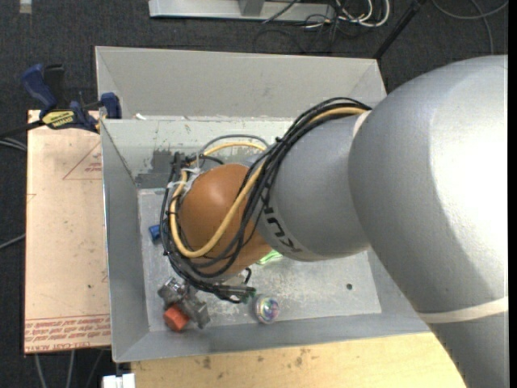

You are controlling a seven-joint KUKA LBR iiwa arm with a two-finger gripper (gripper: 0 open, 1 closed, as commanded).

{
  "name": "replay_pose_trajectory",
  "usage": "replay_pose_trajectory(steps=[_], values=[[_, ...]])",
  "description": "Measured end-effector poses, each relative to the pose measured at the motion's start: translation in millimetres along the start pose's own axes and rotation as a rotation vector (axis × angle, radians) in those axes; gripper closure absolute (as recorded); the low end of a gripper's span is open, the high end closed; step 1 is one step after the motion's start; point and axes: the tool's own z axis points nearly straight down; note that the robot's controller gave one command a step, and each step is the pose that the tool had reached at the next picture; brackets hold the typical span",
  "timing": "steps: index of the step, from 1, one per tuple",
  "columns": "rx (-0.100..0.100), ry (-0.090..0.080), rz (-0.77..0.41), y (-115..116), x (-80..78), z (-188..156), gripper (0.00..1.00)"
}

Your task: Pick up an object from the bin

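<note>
Grey metal walls of the bin (121, 241) crowd the jaws, which sit low at its 7 o'clock corner, right by a small red block (174, 320). Whether they stand wide or narrow cannot be told. A shiny iridescent ball (266, 308) lies near, at 6 o'clock. Likely risks: the jaws scrape the wall, or the red block skids into the corner as they close.
</note>
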Motion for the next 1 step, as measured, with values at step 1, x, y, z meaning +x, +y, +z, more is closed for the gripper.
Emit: replay_pose_trajectory(steps=[1], values=[[0.002,-0.003,0.033,-2.3,-27.4,-238.7,1.0]])
